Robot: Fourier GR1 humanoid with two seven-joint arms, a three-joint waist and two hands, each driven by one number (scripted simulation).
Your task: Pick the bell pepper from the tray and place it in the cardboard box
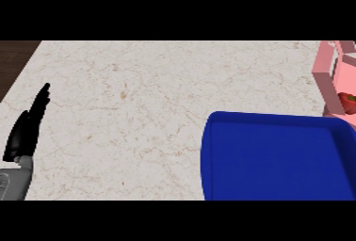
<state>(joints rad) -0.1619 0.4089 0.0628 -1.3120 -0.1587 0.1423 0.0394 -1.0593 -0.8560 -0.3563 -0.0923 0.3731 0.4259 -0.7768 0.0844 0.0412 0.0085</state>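
Note:
A blue tray (215, 160) fills the lower right of the head view, and nothing shows on its floor. Behind it at the right edge stands a pink box (324, 70) with open flaps. A red bell pepper (348, 102) lies inside that box, cut off by the view's edge. My left hand (26, 129) rests at the far left over the counter, fingers straight and pointing up, holding nothing. My right hand does not show.
The pale marbled counter (139, 108) stretches across the middle and left. A dark brown strip (12, 59) runs beyond the counter's left edge at the upper left.

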